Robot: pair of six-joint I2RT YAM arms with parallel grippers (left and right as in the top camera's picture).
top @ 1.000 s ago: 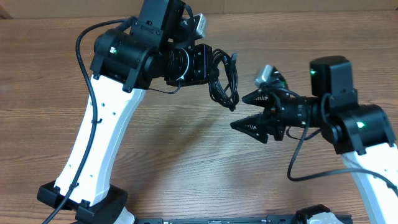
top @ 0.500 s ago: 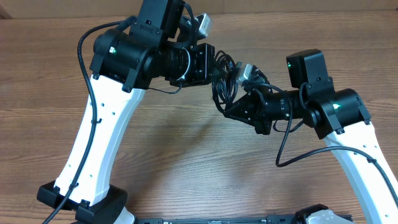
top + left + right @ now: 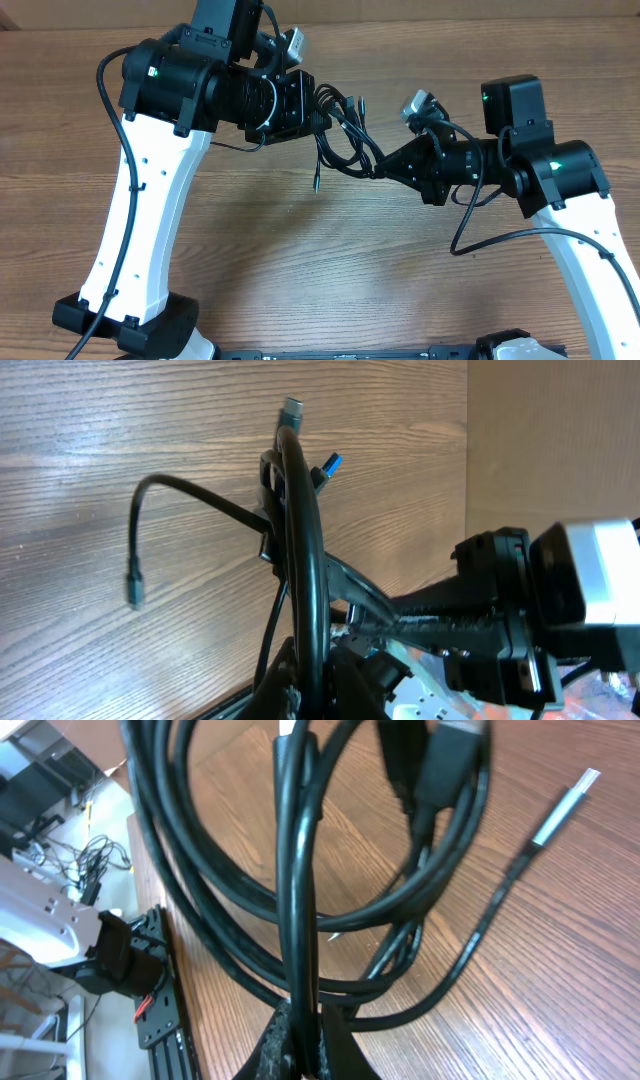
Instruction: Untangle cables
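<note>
The cables are a tangle of thin black loops hanging in the air between my two arms above the wooden table. My left gripper is shut on the bundle's left side; in the left wrist view a thick strand runs up from between its fingers. My right gripper is shut on the bundle's right lower side; in the right wrist view one strand is pinched at its tips. A loose end dangles below. A silver-tipped plug sticks out to the right.
Bare wooden table lies under the bundle. The left arm's white link and base stand at the left, the right arm's body at the right. A black rail and floor clutter show past the table edge.
My right gripper swung left to the bundle and shut on a strand. The left arm then shifted left, and the loops now stretch out between the two grippers.
</note>
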